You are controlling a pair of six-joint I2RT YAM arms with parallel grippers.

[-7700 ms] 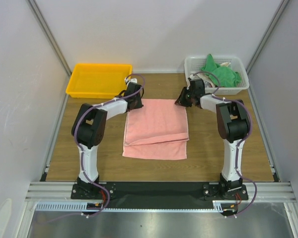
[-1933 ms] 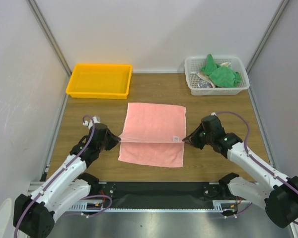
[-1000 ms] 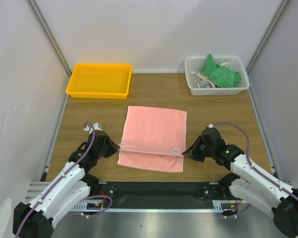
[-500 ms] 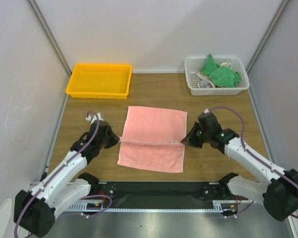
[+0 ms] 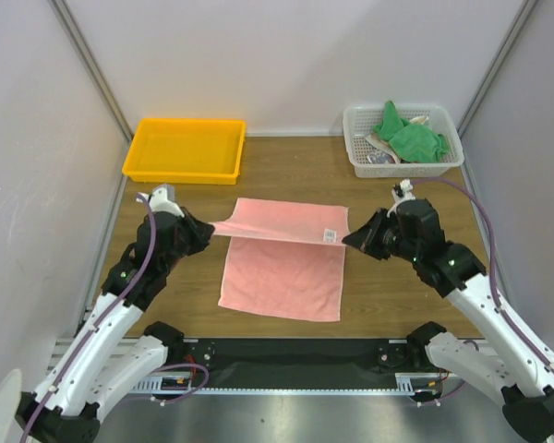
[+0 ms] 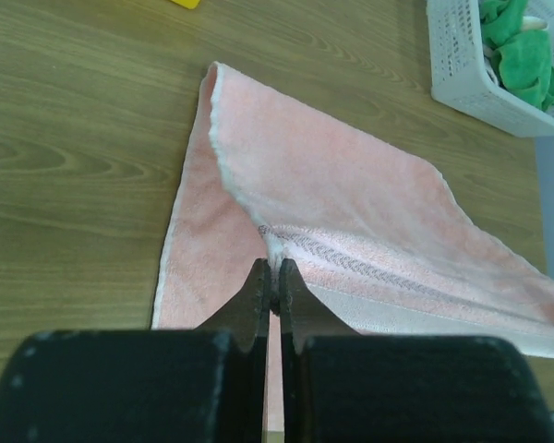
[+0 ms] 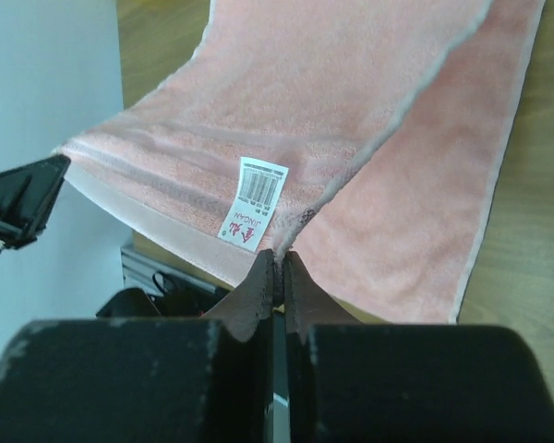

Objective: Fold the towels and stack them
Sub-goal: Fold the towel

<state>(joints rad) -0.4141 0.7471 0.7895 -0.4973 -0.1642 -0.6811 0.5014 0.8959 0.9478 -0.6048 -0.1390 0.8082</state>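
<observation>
A pink towel lies on the wooden table, its upper layer lifted and stretched between both grippers. My left gripper is shut on the towel's left corner; in the left wrist view the cloth is pinched between the fingers. My right gripper is shut on the right corner, next to a white label; the right wrist view shows the pinch and the label. The lower layer stays flat on the table.
An empty yellow tray stands at the back left. A white basket at the back right holds green towels. White walls close the sides and back.
Both grippers have risen and moved away from the near edge toward the back, carrying the towel's held edge up and back over the lower layer. Both stay shut on the corners.
</observation>
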